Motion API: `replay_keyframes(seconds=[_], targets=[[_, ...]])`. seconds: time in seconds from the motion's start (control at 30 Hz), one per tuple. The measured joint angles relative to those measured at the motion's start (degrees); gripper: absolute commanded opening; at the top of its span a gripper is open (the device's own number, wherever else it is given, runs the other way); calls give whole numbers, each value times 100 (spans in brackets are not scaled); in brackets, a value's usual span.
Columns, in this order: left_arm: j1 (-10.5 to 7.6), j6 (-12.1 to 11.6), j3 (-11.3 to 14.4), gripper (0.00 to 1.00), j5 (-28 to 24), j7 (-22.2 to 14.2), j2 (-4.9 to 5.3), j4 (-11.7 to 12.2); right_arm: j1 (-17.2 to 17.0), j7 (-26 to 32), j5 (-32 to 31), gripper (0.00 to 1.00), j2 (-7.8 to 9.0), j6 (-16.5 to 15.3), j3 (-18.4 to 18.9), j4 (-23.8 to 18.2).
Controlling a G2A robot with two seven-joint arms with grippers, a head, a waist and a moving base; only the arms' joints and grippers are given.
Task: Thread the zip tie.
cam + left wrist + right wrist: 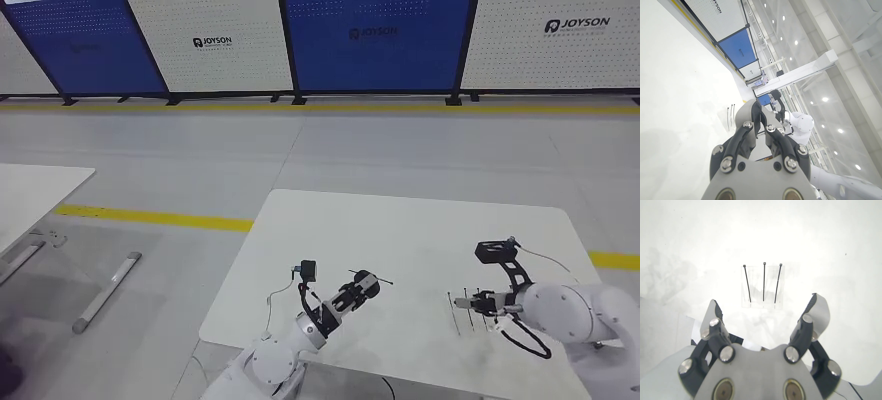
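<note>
Left claw, at the near left part of the white desk: pads pressed together, no gap between them. From above, a thin black zip tie crosses its tip, one end sticking out toward the right arm; it appears to be pinched between the pads, though the left wrist view does not show the strip itself.

Right claw, at the near right part of the desk: spread wide, nothing between its fingers. It is aimed at three spare zip ties, which lie side by side on a clear sheet flat on the desk. Their square heads point away from the claw and their tails toward it. The outer two lean slightly inward at the tails, and the middle one runs straight. The tail ends lie between the two fingertips as seen from the wrist; whether the claw touches the sheet cannot be told.

The two claws are well apart, with bare desk between them.
</note>
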Motion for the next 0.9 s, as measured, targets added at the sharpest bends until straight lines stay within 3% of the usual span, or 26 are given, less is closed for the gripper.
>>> replay_keyframes(seconds=[0.17, 0.3, 0.4, 0.43, 0.47, 0.5, 0.7, 0.9], targets=[[0, 0, 0, 0, 0, 0, 0, 0, -23, -29, 34, 100, -2, -40, -5, 3], [0, 0, 0, 0, 0, 0, 0, 0, -126, -126, 224, 100, 3, -500, 26, 41], [0, 0, 0, 0, 0, 0, 0, 0, -76, 32, 149, 99, -11, -484, -35, 37], [0, 0, 0, 0, 0, 0, 0, 0, -47, 64, 145, 89, -20, -455, -62, 52], [0, 0, 0, 0, 0, 0, 0, 0, -12, 84, 150, 53, -30, -437, -86, 76], [0, 0, 0, 0, 0, 0, 0, 0, 34, 103, 168, 49, -45, -428, -117, 119], [0, 0, 0, 0, 0, 0, 0, 0, 271, 208, 254, 45, -126, -363, -307, 419], [0, 0, 0, 0, 0, 0, 0, 0, 425, 175, 408, 50, -201, -347, -439, 841]])
